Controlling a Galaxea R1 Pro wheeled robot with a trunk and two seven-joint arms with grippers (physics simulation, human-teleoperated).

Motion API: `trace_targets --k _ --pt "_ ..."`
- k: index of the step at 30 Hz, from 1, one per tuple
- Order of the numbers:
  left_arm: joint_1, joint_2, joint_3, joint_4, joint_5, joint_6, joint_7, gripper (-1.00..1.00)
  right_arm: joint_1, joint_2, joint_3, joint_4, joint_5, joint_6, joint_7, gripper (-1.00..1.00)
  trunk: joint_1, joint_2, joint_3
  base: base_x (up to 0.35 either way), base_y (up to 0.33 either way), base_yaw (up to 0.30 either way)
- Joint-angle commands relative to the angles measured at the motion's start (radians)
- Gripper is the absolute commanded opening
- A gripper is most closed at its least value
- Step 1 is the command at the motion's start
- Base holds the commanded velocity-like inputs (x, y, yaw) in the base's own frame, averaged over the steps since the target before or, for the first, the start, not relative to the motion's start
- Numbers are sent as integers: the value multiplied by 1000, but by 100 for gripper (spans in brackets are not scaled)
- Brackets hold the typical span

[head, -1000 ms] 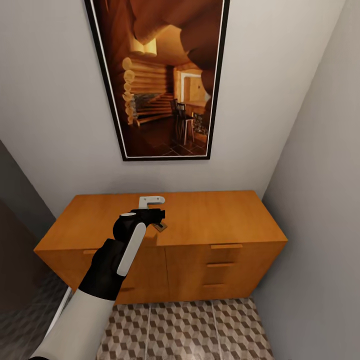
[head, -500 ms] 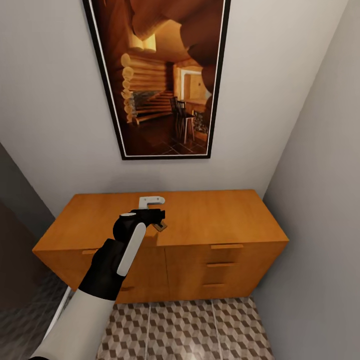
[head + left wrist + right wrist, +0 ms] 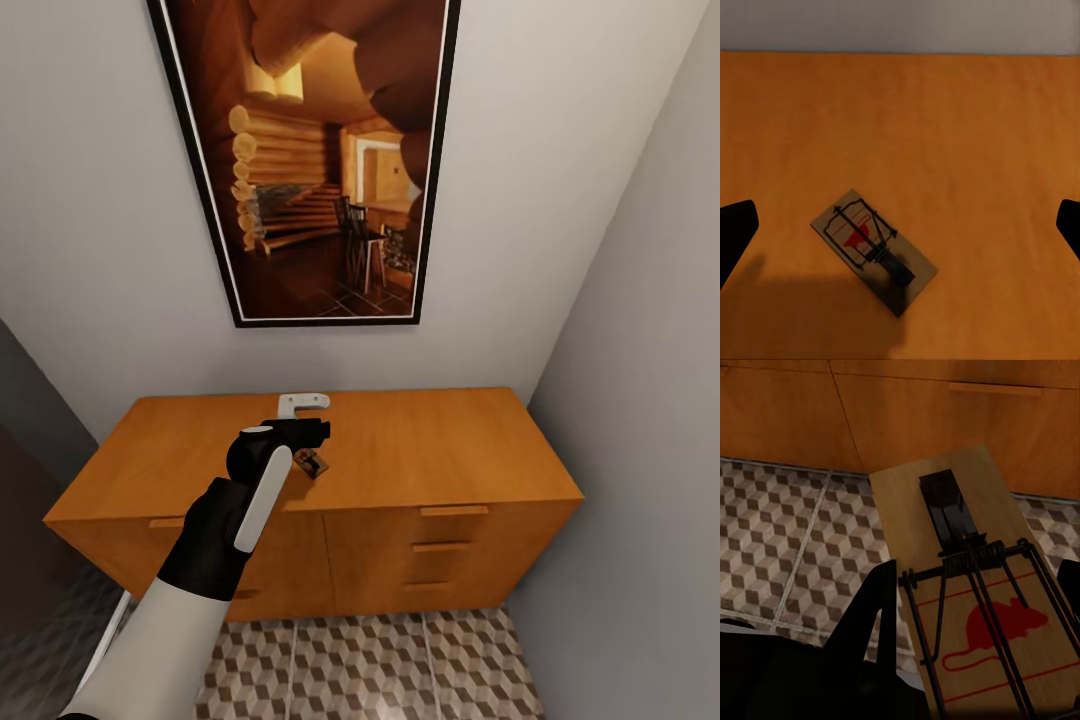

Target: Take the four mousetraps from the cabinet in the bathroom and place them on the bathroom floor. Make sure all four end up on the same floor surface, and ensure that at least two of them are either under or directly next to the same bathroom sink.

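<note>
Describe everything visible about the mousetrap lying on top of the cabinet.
The mousetrap is a small flat rectangular tan wooden board carrying a dark wire frame, a black block near one end and a red mouse-shaped mark. It lies flat on the orange-brown top of the cabinet, set diagonally to the cabinet's edges, near the front edge in the head view. The left gripper hovers over it with fingers wide apart; nothing but the cabinet top touches it. A shadow falls across one end.

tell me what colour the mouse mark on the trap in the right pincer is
Red, on the mousetrap, clearest in the right wrist view.
</note>
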Motion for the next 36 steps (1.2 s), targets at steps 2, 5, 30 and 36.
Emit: trace_targets --k 2,5,30,36 --pt "-1 1 -1 -1 10 2 10 100 -1 0 7 1 -10 -3 4 -100 1 -2 -2 8 -2 0" --pt "-1 1 -1 -1 10 2 10 100 -1 0 7 1 -10 -3 4 -100 1 -2 -3 3 -1 0" --pt "4 2 -1 1 11 2 10 100 -1 0 7 1 -10 -3 4 -100 1 -2 -30 0 0 0" --pt "7 2 -1 1 11 2 10 100 -1 0 7 1 -10 -3 5 -100 1 -2 -33 0 0 0"
